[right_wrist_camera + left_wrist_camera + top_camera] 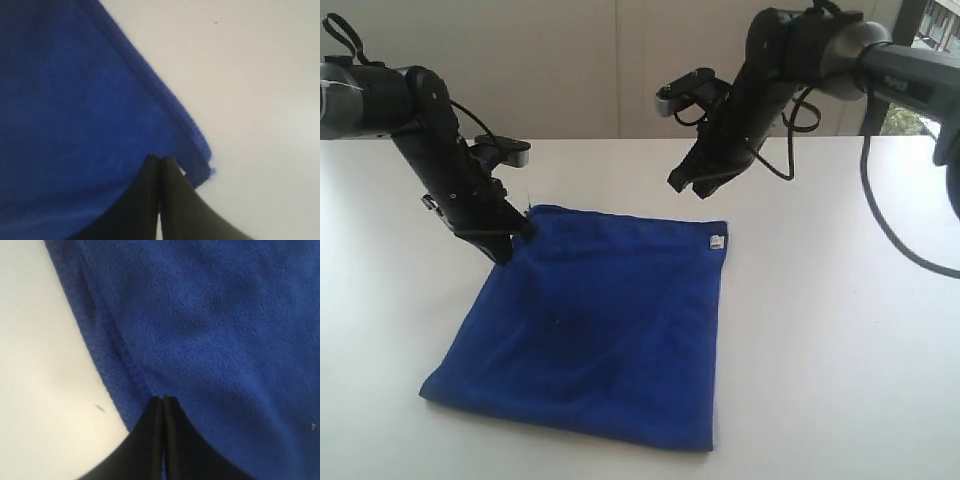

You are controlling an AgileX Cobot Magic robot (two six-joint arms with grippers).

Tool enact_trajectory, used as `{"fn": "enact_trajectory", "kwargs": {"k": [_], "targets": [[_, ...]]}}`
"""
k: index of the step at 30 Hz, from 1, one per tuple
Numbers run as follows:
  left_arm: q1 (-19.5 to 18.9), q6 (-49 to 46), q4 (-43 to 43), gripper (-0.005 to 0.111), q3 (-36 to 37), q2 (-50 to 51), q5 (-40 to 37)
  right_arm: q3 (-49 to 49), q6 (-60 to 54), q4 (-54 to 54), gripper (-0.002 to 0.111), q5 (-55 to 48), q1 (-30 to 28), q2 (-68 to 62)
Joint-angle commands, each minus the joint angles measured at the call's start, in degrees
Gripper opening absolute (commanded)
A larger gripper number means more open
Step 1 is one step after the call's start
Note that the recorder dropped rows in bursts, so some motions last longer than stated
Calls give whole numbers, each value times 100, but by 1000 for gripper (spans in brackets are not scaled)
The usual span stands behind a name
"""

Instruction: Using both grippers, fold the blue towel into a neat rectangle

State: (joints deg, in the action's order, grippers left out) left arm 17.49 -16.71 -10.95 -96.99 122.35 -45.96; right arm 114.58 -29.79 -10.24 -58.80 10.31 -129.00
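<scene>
The blue towel (590, 330) lies spread flat on the white surface (830, 350), a little left of the middle and well short of the surface's far edge. It forms a rough four-sided shape, with soft creases across it and a second layer showing along its side toward the far edge of the surface. Its small white tag (716, 241) sits at the towel corner that points toward the surface's far right corner. The left pincer (508, 252) is down at the towel corner nearest the surface's far left corner, its black arm slanting in from the left. In the left wrist view the left pincer (164, 399) has its two jaws pressed together, the tips meeting right at the stitched hem of the towel (210, 330). Whether any cloth is pinched between them cannot be told. The right pincer (684, 186) hangs in the air, apart from the cloth, above the stretch of surface just beyond the towel's far edge, not far from the tagged corner. In the right wrist view the right pincer (160, 159) is closed with nothing between its jaws, and the towel (75, 100) corner lies below and past the tips. Black cables (790, 140) loop from the right arm.
</scene>
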Motion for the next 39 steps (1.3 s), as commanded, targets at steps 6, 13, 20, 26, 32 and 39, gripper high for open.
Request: {"fn": "enact_trajectory", "kwargs": {"k": [6,13,20,26,32,39], "targets": [[-8,-149,84,0,74,-499,-702,-2212,59,118,0,-25,1597,1031],[-19,-124,101,0,1482,-1761,112,-3858,759,624,0,1028,2247,1225],[-19,-242,-622,0,3146,-2350,1037,-4678,813,954,0,858,2247,1225],[-8,-1276,-1781,0,3620,-2418,1044,-5061,907,1507,0,239,2255,1288],[47,-2682,-3399,0,4022,-2570,923,-5527,921,1669,0,262,2255,1656],[437,-2831,-3573,0,4226,-2642,1051,-5864,1028,1879,0,462,2255,2306]]}}
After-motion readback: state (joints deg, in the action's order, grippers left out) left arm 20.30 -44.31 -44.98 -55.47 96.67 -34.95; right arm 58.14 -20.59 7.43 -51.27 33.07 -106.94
